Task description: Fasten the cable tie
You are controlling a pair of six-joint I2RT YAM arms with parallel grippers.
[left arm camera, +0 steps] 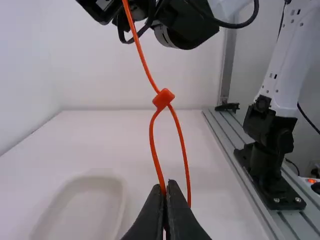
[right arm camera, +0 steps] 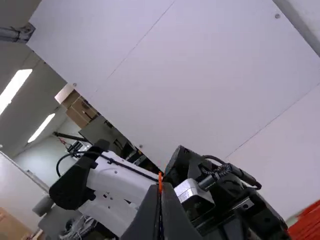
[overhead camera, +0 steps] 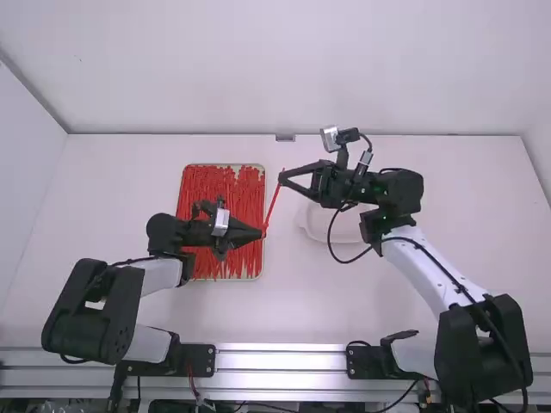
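Left tool [left arm camera: 164, 184], right tool [right arm camera: 160, 186] at ends of cable tie [left arm camera: 163, 98], looped through its head between.

Cable tie [left arm camera: 163, 98]: smooth orange-red plastic with a slight sheen. Left gripper [left arm camera: 164, 186] and right gripper [right arm camera: 160, 187]: smooth matt black plastic. Table [overhead camera: 129, 172]: white, matt, even. Tray [overhead camera: 262, 262]: pale rim, either wood or card; cannot tell which. Spare ties [overhead camera: 222, 194]: red plastic. Rail [overhead camera: 284, 357]: bare brushed metal. Right arm [overhead camera: 430, 271]: links white, smooth, mildly glossy.
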